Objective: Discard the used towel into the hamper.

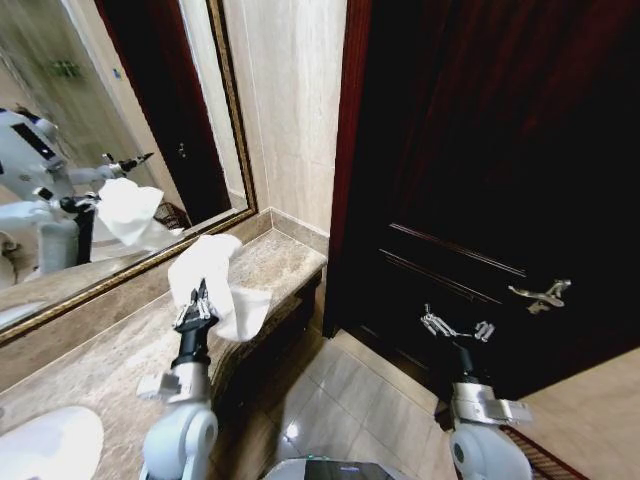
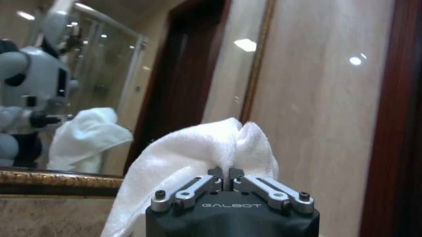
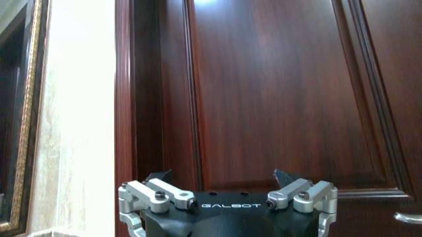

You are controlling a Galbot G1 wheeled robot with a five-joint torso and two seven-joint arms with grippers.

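Left arm rises from lower left of the head view, wrist pointing up, left gripper (image 1: 197, 300) (image 2: 228, 174) clamped tight on the towel (image 1: 215, 280) (image 2: 191, 153). Right arm rises from lower right, wrist also up, right gripper (image 1: 457, 326) (image 3: 228, 178) spread wide, nothing between fingers.

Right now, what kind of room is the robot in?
Most likely a bathroom: a marble vanity counter with a white basin beneath a gold-framed mirror. The left gripper holds a white towel beside a dark wooden door.
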